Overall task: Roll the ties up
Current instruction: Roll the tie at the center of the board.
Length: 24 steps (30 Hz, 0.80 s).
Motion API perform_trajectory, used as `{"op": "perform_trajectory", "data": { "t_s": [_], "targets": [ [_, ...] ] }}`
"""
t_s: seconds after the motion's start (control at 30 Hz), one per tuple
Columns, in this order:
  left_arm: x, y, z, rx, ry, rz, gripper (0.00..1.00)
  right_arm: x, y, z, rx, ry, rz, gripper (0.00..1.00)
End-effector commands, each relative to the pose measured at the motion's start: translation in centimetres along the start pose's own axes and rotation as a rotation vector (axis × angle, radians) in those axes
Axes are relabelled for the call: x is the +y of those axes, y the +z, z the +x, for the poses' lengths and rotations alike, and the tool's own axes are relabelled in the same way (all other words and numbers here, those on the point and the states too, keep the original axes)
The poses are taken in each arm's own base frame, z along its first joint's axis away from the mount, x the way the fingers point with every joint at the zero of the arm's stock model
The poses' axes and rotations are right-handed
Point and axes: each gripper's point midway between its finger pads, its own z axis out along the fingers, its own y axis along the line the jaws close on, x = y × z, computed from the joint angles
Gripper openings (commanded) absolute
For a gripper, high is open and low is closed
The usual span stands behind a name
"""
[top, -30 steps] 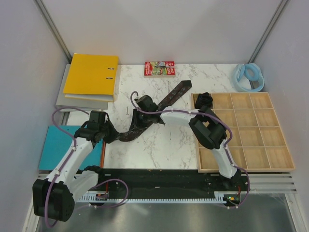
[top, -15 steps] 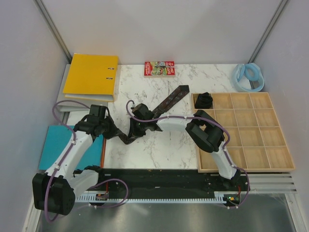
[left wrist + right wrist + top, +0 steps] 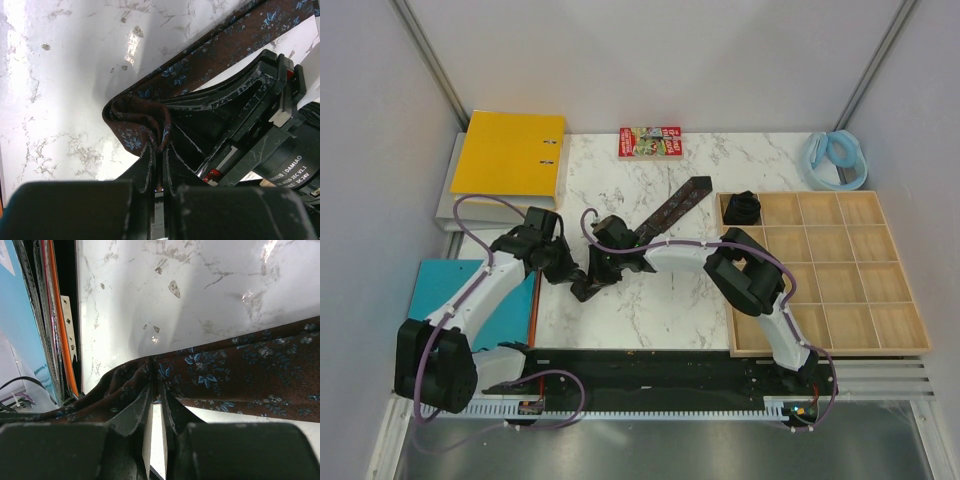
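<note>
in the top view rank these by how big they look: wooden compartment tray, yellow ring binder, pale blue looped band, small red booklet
1. wooden compartment tray
2. yellow ring binder
3. pale blue looped band, going by its outline
4. small red booklet

We see a dark brown tie [image 3: 210, 65] dotted with small blue flowers, a white surface [image 3: 650, 300] veined grey, a yellow binder [image 3: 510, 155], and a tan wooden tray [image 3: 850, 325].
</note>
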Motion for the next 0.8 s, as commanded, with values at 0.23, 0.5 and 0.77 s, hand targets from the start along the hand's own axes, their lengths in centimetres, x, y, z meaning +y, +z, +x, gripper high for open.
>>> {"op": "perform_trajectory", "data": {
  "t_s": [0.23,0.5,0.77],
  "targets": [
    [-1.2,1.4,-2.3,-0.027,0.076,-0.061,0.02,-0.9,-2.1,-0.5,-0.015,-0.021,0.067,0.18],
    [-1.4,2.7,-2.8,-0.003,0.093,-0.096,0.02,-3.2,-5.4,-2.0,-0.006,-0.05,0.124,0.21],
    [-2.3,3.7,-3.3,0.014,0.108,-0.106,0.08,-4.9,-9.1,-2.7,-0.042,-0.045,0.142,0.23]
  ]
}}
